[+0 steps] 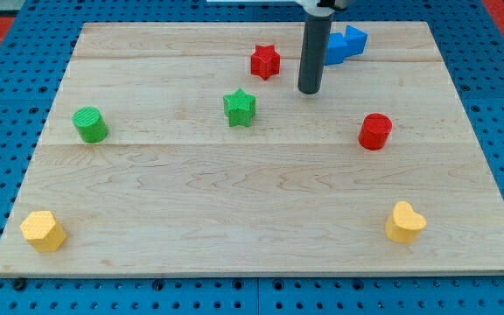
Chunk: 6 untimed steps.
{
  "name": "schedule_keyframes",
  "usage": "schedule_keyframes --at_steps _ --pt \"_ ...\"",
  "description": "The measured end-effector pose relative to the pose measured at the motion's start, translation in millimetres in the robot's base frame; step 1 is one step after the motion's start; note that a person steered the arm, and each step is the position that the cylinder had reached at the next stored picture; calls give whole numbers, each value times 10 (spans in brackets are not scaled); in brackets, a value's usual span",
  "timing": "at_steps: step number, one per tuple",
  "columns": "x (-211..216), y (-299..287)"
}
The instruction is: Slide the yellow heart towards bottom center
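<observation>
The yellow heart sits near the board's bottom-right corner, lobes toward the view's top right, well apart from every other block. My tip rests on the wood far up the board, toward the view's top and a little right of centre, bare and touching nothing; as a plain rod it holds nothing. So the heart lies down and to the view's right of my tip, with the red cylinder roughly between them. Since the goal is bottom centre, to the heart's left, I judge the tip must get round to the heart's right side before pushing leftward, skirting the red cylinder on the way. Just behind the rod is the blue block, the red star just to its left, the green star lower left. The green cylinder and a yellow hexagon-like block lie far at the view's left on the wooden board.
</observation>
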State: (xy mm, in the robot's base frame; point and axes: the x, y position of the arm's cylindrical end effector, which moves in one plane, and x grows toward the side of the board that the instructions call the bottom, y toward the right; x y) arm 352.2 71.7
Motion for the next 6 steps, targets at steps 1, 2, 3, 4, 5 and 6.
schedule_keyframes --at_steps 1,2,3,4,5,6 --pt "325 -190" --pt "1215 148" --pt "1473 1341" --pt "1873 2025" --pt "2055 1099" --pt "2222 -437"
